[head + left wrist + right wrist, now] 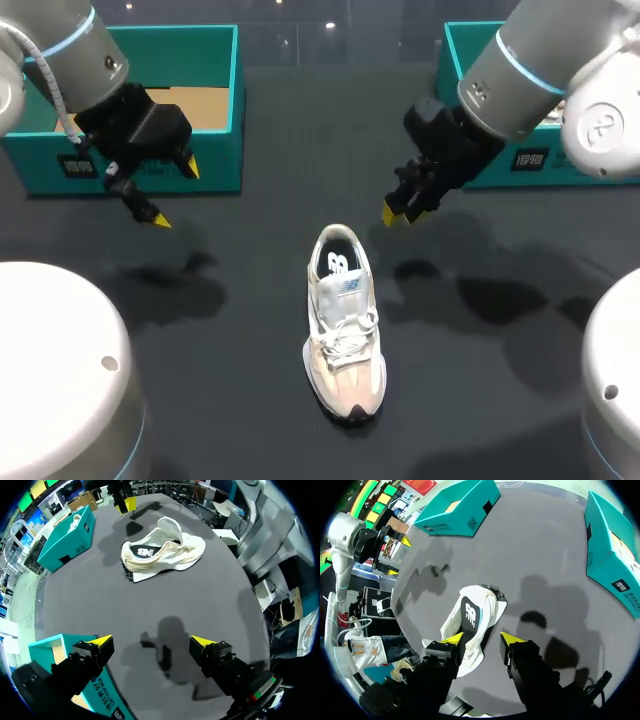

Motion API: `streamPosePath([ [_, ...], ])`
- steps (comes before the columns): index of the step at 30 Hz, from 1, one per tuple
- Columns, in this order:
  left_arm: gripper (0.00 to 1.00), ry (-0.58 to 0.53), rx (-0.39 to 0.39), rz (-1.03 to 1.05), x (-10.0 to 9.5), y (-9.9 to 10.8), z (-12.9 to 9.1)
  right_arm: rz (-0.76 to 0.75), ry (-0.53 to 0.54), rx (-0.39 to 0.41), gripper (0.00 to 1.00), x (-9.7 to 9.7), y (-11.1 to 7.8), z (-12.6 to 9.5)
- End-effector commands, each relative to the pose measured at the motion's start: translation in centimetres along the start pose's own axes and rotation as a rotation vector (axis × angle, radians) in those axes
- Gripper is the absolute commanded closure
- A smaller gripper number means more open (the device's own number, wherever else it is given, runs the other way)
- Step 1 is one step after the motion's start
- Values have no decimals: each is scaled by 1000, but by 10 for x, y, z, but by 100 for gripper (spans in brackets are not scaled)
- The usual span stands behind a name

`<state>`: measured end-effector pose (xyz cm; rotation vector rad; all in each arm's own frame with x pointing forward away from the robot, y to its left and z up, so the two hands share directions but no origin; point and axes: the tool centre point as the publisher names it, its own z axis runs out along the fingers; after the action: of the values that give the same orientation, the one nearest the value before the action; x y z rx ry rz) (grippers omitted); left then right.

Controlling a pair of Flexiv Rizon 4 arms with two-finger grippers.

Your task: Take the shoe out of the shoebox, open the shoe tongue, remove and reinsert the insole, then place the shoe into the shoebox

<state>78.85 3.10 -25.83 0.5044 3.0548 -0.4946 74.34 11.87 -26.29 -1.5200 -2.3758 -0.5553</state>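
The left tool [172,192] hangs at the upper left of the frame, fingers spread wide and holding nothing, just in front of a teal shoebox [215,150] whose brown floor shows. The right tool [396,213], upper right of centre, is likewise parted and empty. The shoe [344,320] lies on the table [230,330] at centre. Its long axis runs up and down the frame, toe toward the lower edge. A second teal shoebox [462,60] sits at upper right, its inside mostly hidden by the right arm [520,60].
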Motion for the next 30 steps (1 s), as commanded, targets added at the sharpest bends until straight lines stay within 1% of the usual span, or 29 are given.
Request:
streamPosePath([
  [1, 0, 20, 4, 29, -5, 10, -12, 47, -118, -91, 56, 13, -11, 6],
  [9, 0, 37, 18, 126, -6, 31, -27, 161, -192, -84, 59, 51, -11, 25],
  [12, 0, 43, 22, 148, -8, 42, -30, 196, -192, -92, 62, 62, -11, 32],
  [16, 0, 49, 19, 179, -12, 55, -34, 235, -171, -88, 62, 76, -7, 43],
  [18, 0, 53, 23, 186, -13, 59, -37, 257, -173, -75, 62, 82, -4, 48],
  [20, 0, 53, 23, 186, -13, 59, -37, 277, -180, -70, 65, 88, -2, 52],
  [23, 0, 53, 23, 186, -13, 59, -37, 294, -206, -79, 75, 99, 0, 55],
  [24, 0, 53, 23, 186, -13, 59, -37, 296, -213, -83, 82, 102, 1, 55],
  [25, 0, 53, 23, 186, -13, 59, -37, 300, -226, -92, 93, 105, 2, 55],
  [26, 0, 53, 23, 186, -13, 59, -37, 300, -251, -103, 100, 107, 3, 54],
  [30, 0, 53, 23, 186, -13, 59, -37, 322, -316, -139, 100, 111, 7, 55],
])
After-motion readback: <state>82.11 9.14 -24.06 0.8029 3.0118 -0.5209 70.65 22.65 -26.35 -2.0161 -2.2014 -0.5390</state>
